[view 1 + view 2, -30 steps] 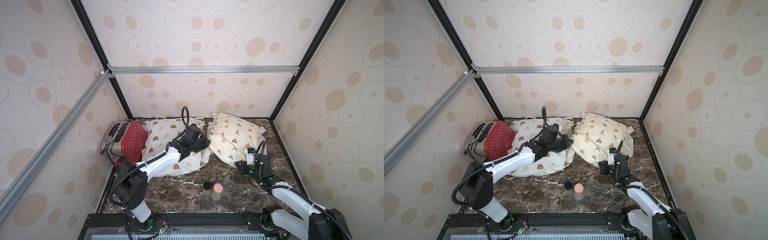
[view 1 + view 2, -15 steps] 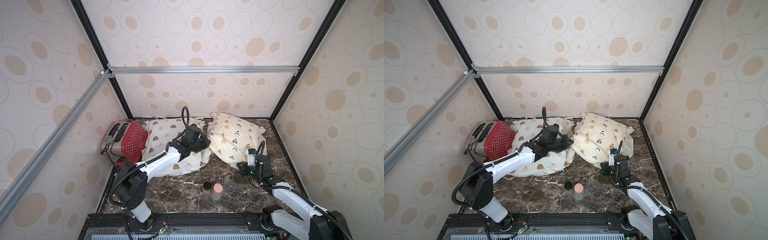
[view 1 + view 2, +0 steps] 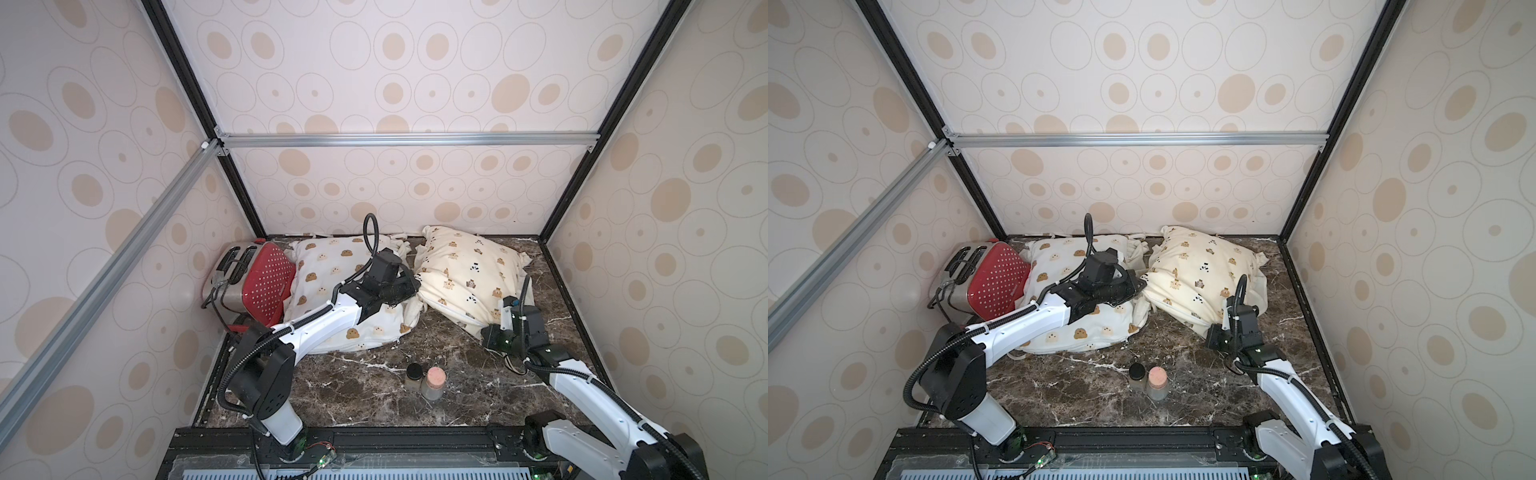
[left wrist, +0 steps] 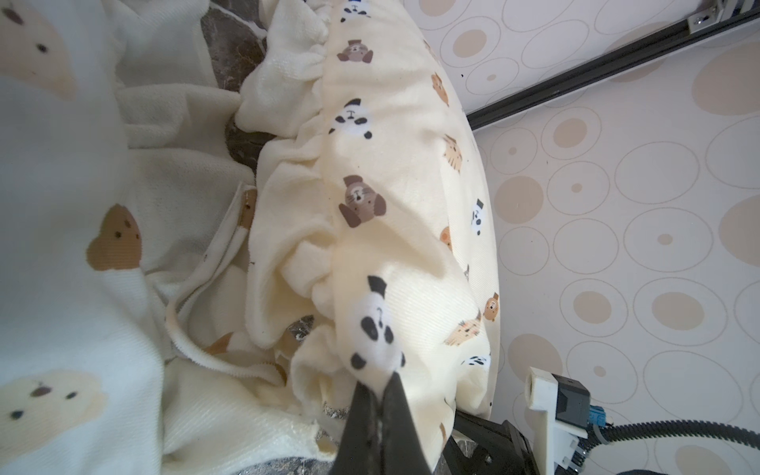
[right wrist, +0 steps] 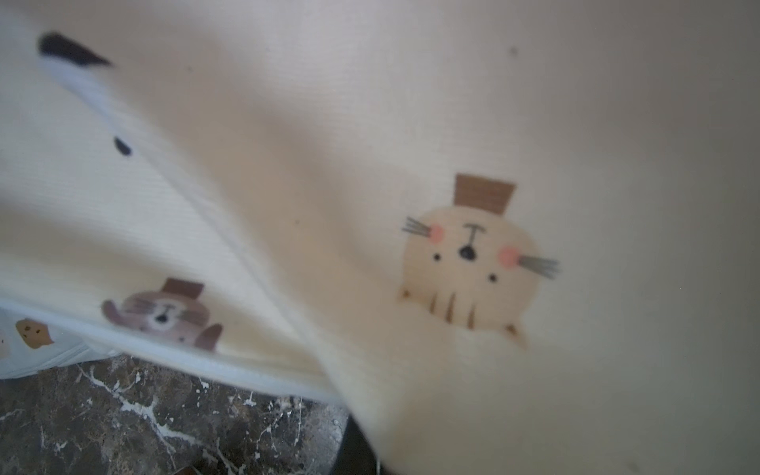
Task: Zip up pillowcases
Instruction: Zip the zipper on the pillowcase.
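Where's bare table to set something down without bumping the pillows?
Free: the marble tabletop between the white pillow, the left arm and the two jars; also between the jars and the right arm. Crowded: the back, where toaster, white pillow and cream pillow lie packed.

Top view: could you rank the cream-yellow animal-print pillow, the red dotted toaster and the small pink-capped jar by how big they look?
In a top view, largest to smallest:
1. cream-yellow animal-print pillow
2. red dotted toaster
3. small pink-capped jar, clearly smallest though nearest the camera

toaster [image 3: 266,286] far left | left pillowcase [image 3: 320,270] beside it (touching) | right pillowcase [image 3: 465,266] further right | jars [image 3: 433,380] in front
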